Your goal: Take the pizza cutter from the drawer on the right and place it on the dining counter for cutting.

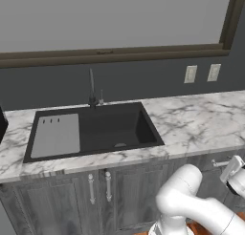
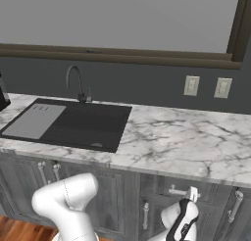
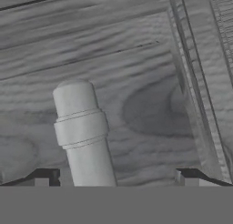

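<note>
Under the marble surface point(image 2: 186, 147), the gripper point(image 3: 113, 180) is hovering at the closed drawer point(image 3: 113, 59), fingers point(image 3: 43, 178) spread wide around its silver handle point(image 3: 84, 132), ready to pull.

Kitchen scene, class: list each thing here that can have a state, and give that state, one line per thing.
drawer: closed, front flush with the cabinets
drawer handle: between the hand's fingers, not yet gripped
hand: open, right at the drawer front
cabinet doors: closed
faucet: no water running
sink: dry
</note>
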### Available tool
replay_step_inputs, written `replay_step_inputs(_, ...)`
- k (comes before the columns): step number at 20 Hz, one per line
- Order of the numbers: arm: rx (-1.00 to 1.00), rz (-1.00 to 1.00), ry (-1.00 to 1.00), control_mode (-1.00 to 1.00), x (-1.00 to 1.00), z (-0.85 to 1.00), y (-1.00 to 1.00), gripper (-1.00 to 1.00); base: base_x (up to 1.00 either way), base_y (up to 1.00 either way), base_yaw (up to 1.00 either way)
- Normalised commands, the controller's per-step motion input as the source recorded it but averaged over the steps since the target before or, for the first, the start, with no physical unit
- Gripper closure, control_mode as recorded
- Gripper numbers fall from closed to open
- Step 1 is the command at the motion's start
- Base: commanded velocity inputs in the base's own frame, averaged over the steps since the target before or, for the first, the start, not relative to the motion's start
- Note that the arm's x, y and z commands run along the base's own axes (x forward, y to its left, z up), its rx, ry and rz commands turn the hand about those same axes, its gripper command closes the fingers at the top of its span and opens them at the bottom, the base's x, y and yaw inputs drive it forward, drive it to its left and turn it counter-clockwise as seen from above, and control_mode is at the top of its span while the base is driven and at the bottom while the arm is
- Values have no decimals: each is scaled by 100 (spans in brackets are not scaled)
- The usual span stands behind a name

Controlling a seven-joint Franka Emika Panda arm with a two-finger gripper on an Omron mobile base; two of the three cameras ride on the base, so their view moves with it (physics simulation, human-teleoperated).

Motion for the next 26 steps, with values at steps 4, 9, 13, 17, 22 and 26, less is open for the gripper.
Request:
replay_step_inputs(4,0,0,-1,-100,4,-6,0,100,0,0,0)
replay_step_inputs(9,0,0,0,-100,0,0,0,100,0,0,0)
replay_step_inputs(13,0,0,0,-100,0,0,0,100,0,0,0)
replay_step_inputs(17,0,0,0,-100,-36,-4,-3,100,0,0,0)
replay_step_inputs(22,0,0,0,-100,-73,-8,-17,100,0,0,0)
replay_step_inputs(26,0,0,0,-100,-84,-11,-32,100,0,0,0)
